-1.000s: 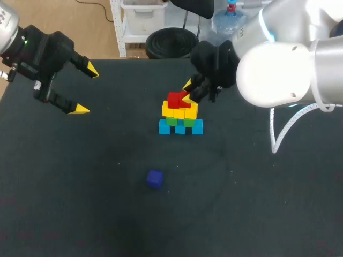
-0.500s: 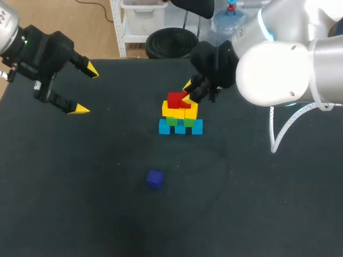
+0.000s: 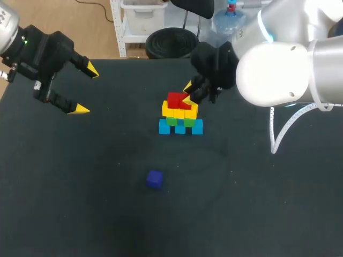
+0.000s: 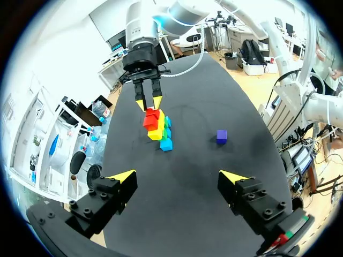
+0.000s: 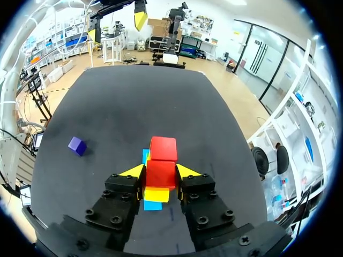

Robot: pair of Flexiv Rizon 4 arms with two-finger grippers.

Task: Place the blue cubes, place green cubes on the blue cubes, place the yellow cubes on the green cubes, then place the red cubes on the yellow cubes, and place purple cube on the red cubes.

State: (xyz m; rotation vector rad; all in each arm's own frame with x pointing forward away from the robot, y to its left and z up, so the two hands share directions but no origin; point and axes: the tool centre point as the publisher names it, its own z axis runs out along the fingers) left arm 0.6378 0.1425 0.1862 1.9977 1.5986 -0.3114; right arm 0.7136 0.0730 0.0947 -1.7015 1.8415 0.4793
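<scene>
On the black table (image 3: 268, 214) stands a stack (image 3: 180, 115) of cubes, and I place everything else by it. At the bottom of the stack are the blue cubes (image 3: 197, 127) in a row. On them are the green cubes (image 3: 172, 121), on those the yellow cubes (image 3: 170, 110), and at the top the red cubes (image 3: 174, 100). The right gripper (image 3: 186, 93) is at the top of the stack, on its far right side. In the right wrist view this gripper (image 5: 160, 170) has its two fingers narrow, one on each side of one red cube (image 5: 159, 174). Both fingers seem to touch the cube, so the gripper holds it. A yellow cube shows directly under it, and the other red cube (image 5: 163, 148) is just ahead of it, touching it. The purple cube (image 3: 155, 179) lies alone on the table, well apart from the stack, on the side nearer to the head camera. From the right wrist the purple cube (image 5: 77, 145) shows off to one side of the stack. The left gripper (image 3: 86, 89) is far to the left of the stack, above the table, with its fingers wide apart and nothing between them. In the left wrist view this gripper (image 4: 178, 176) looks toward the stack (image 4: 156, 127). There the right gripper (image 4: 149, 104) is at the top of the stack, and the purple cube (image 4: 222, 136) lies apart from it.
</scene>
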